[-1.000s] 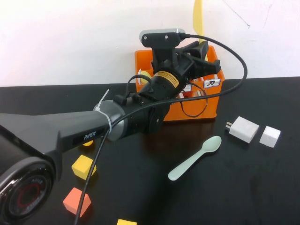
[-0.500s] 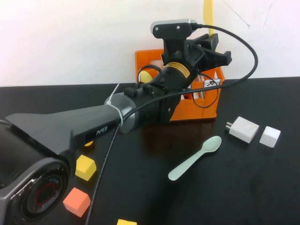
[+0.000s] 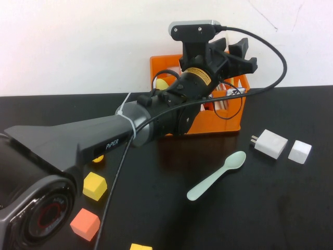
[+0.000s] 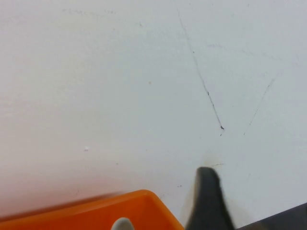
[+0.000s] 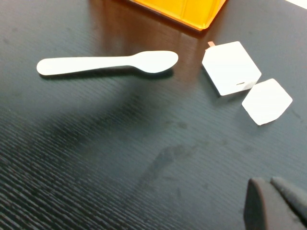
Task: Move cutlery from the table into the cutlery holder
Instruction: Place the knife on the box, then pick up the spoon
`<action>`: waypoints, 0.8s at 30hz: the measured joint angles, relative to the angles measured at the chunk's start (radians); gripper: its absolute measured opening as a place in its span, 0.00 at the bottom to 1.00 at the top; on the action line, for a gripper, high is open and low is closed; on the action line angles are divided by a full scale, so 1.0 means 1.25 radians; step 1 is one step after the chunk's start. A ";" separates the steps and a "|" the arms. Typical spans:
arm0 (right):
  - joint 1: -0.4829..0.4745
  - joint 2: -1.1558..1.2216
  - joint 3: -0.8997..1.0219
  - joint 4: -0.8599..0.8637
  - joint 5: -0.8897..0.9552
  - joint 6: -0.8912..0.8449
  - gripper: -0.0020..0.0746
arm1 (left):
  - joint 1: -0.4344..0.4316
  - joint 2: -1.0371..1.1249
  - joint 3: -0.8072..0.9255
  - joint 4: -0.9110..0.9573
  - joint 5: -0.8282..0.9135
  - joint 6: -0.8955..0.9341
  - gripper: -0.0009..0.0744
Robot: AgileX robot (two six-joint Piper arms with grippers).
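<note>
- We see the left gripper [image 3: 235,52] raised over the far right part of the orange cutlery holder [image 3: 229,121], its dark fingers [image 3: 244,48] spread apart with nothing between them.
- The left arm [image 3: 93,139] reaches across the black table [image 3: 291,208] from the near left up to the holder.
- The knife cannot be made out; something pale yellow [image 3: 162,83] shows in the holder's left compartment, partly hidden by the arm.
- The right gripper [image 5: 276,201] shows only in its own wrist view, well above the table, fingertips pressed together and empty.
- The mint-green spoon [image 3: 217,175] lies flat on the table in front of the holder, apart from it, bowl towards a white charger plug [image 3: 270,143] and a white block [image 3: 299,151].
- Yellow [image 3: 94,186] and orange [image 3: 84,224] blocks lie near left.
</note>
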 joint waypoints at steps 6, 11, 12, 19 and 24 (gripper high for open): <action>0.000 0.000 0.000 0.002 0.000 0.000 0.02 | 0.000 -0.003 0.000 0.000 -0.002 0.007 0.61; 0.000 0.000 0.000 0.003 0.000 0.000 0.02 | 0.000 -0.029 0.000 0.018 0.032 0.067 0.50; 0.000 0.000 0.000 0.005 0.000 0.000 0.02 | 0.000 -0.045 0.000 0.023 0.046 0.088 0.45; 0.000 0.000 0.001 0.037 -0.001 0.000 0.02 | 0.000 -0.241 0.000 0.032 0.293 0.165 0.07; 0.000 0.000 0.001 0.056 0.013 0.000 0.02 | 0.000 -0.371 0.000 0.042 0.611 0.168 0.02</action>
